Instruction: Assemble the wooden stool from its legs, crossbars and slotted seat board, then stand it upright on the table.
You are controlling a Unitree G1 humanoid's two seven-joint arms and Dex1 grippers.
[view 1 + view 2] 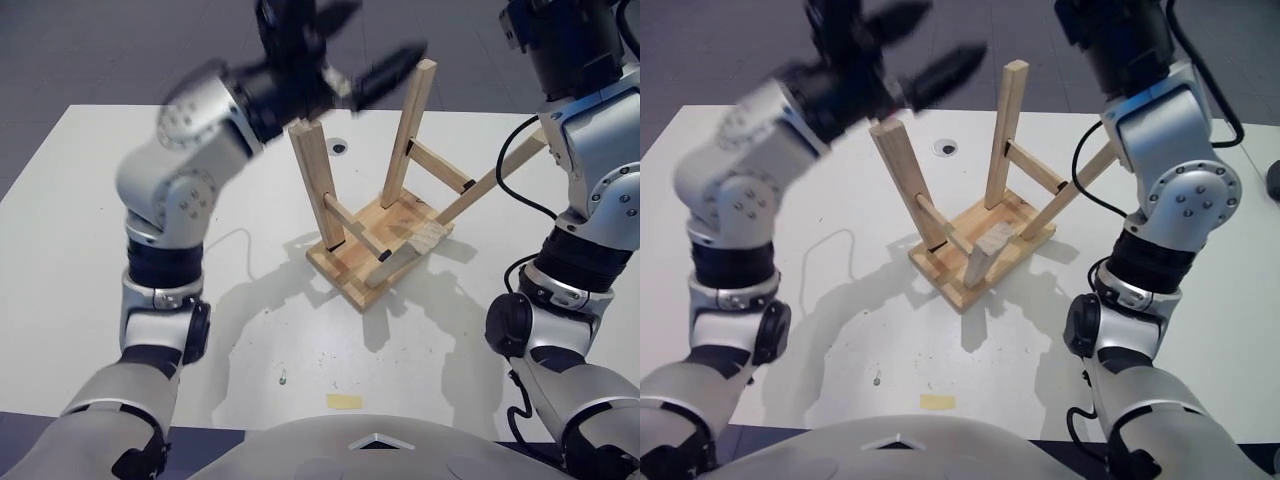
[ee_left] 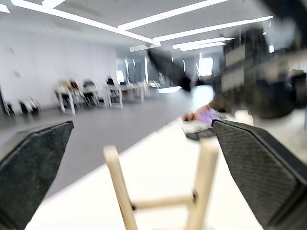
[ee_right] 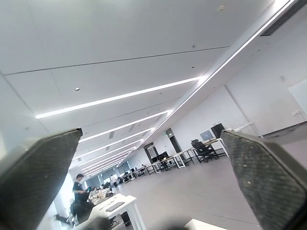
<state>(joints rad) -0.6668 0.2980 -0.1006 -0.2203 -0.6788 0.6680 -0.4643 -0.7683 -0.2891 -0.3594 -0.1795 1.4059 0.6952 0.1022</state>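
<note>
The pale wooden stool point(image 1: 380, 250) sits upside down near the middle of the white table point(image 1: 100, 180), its slotted seat board flat on the surface and its legs pointing up. The thin crossbars point(image 1: 440, 165) are already joined between the legs. The leg on the robot's right point(image 1: 495, 180) leans outward rather than standing straight, so it may not be fully seated. The left gripper point(image 1: 360, 45) hovers with its dark fingers spread wide, just above and beyond the top of the near-left leg point(image 1: 318, 185), holding nothing. The right gripper point(image 3: 151, 133) is raised high, well clear of the stool, with its fingers also wide apart and empty. The likely step is to take hold of the frame and turn it over. The grip should be low on a leg, near a crossbar joint, because pulling at a leg tip could lever the joints loose. The leaning leg probably needs pressing home first. A small dark hole point(image 1: 340, 148) lies in the tabletop behind the stool, and a yellowish scrap of tape point(image 1: 344, 401) lies near the front edge. Neither is in the way.
</note>
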